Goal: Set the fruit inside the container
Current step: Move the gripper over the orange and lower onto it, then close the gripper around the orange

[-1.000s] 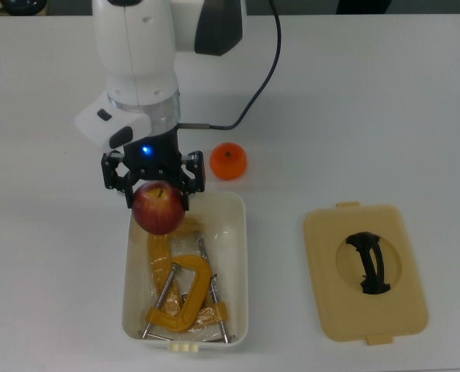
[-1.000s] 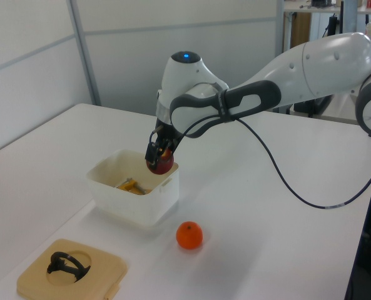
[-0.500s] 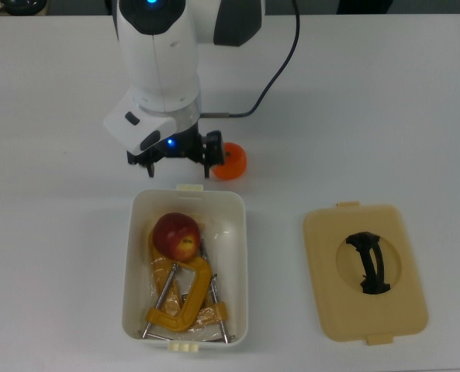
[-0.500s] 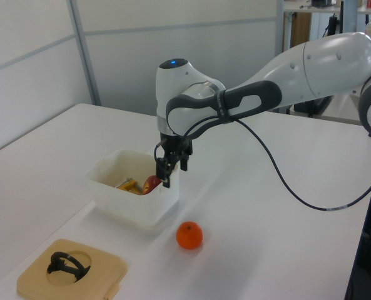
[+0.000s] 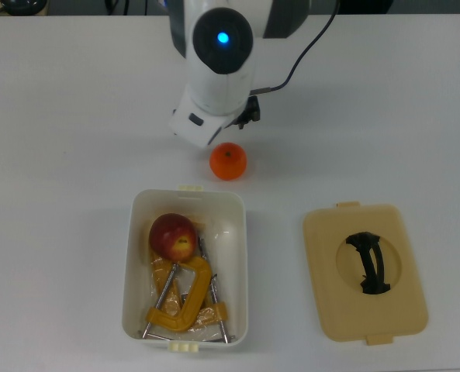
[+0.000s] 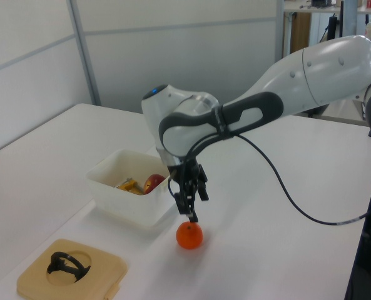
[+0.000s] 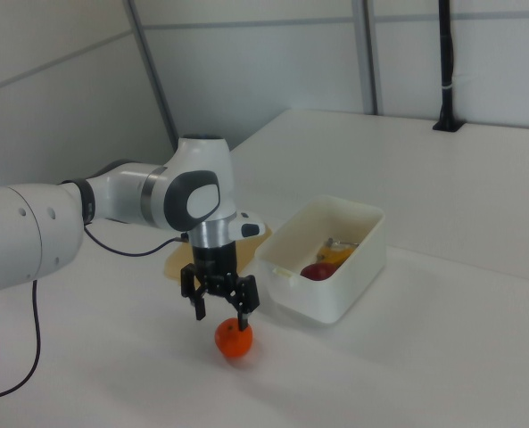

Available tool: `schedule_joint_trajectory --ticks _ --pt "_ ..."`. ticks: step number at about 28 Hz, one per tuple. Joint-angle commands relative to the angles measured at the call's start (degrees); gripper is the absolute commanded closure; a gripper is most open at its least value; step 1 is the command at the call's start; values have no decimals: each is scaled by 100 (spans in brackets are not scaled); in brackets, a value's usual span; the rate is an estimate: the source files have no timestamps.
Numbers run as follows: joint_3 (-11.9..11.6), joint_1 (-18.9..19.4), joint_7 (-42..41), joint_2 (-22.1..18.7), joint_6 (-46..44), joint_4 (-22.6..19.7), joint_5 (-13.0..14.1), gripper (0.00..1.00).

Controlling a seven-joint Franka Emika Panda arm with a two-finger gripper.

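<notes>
While I hold the arm (image 6: 310,75) out over the white table (image 5: 51,116), it reaches across the left view and bends down just beside the container (image 5: 237,232). That white tub sits near the middle of the top view, with a flat beige lid (image 5: 365,271) lying well apart on the top view's right. Inside the tub I see yellow-orange clamps (image 5: 185,298) at the end nearer the bottom of the top view, and the apple (image 5: 172,235) already resting at the other end, so I judge half the job done.

The orange (image 7: 235,341) is out on the table, just beside the tub's short wall that lies toward the top of the top view. My gripper (image 7: 220,306) hangs above and a little to one side of it with its fingers spread apart and nothing between them; in the right view the tips straddle the top of the fruit, one seeming to touch it.

What matters for my coming move is that the orange lies a little nearer the tub than the claw, not straight below it. Being round, it has no long axis to line up with, so I reckon a small shift over it, a descent and a squeeze will do.
</notes>
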Motion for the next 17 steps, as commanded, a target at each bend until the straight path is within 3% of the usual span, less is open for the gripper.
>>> schedule_joint_trajectory --ticks 1,17 --pt "-56 194 -168 8 -33 -191 17 0" --pt "-65 370 -19 536 845 -182 -370 0"
